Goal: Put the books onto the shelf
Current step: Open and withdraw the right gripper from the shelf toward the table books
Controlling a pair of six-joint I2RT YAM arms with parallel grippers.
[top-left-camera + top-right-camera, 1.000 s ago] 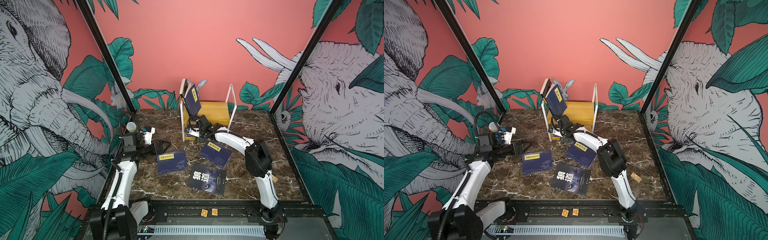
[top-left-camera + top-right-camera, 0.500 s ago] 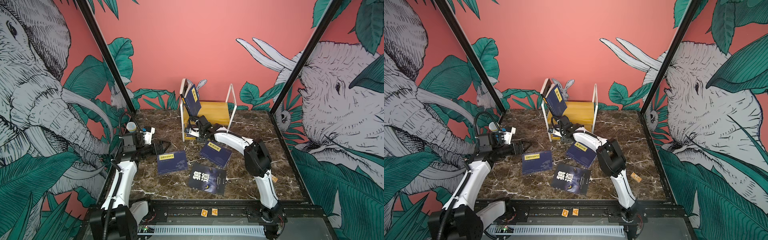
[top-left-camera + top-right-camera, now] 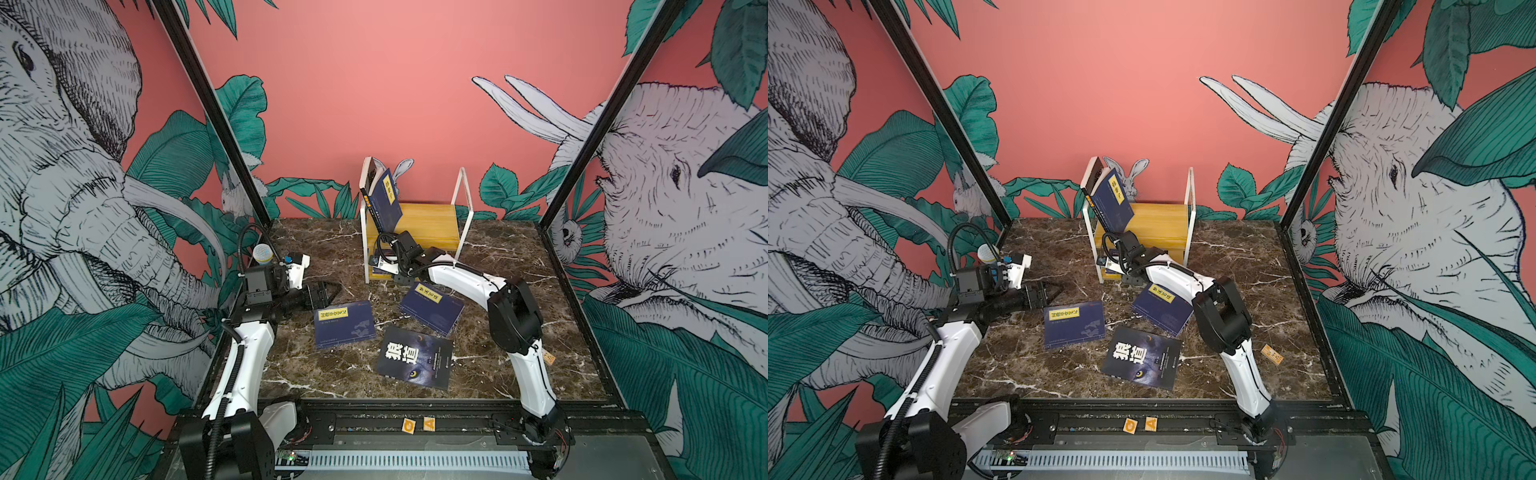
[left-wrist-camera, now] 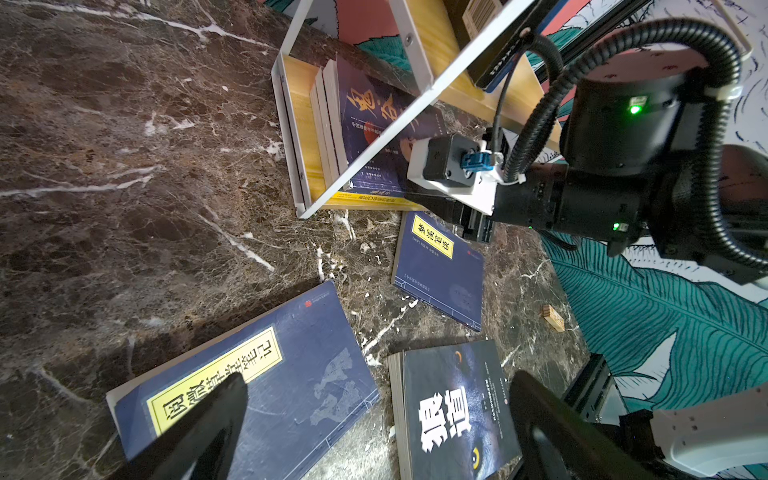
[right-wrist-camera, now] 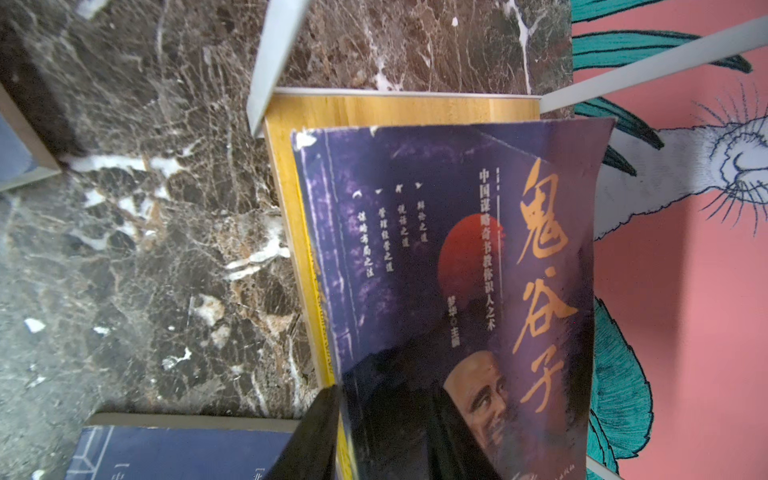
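The shelf (image 3: 428,220) stands at the back of the marble table. A navy book (image 3: 384,199) leans on its upper board. My right gripper (image 5: 386,399) reaches into the lower tier. It is closing on the purple book (image 5: 457,249) with the bearded portrait, one finger (image 5: 316,432) against a yellow-edged book behind it. Flat on the table lie two navy books (image 3: 344,324) (image 3: 432,307) and the black wolf-eye book (image 3: 415,357). My left gripper (image 3: 328,291) (image 4: 380,380) hangs open above the near navy book (image 4: 291,374), holding nothing.
A dark book (image 3: 370,174) stands behind the leaning navy one on the upper board. A small wooden block (image 3: 1272,354) lies right of my right arm. Black frame posts (image 3: 224,137) and painted walls close in both sides. Two yellow tiles (image 3: 417,424) sit on the front rail.
My right gripper's jaws have narrowed onto the purple book in the lower tier. The left arm and the books on the table have not moved.
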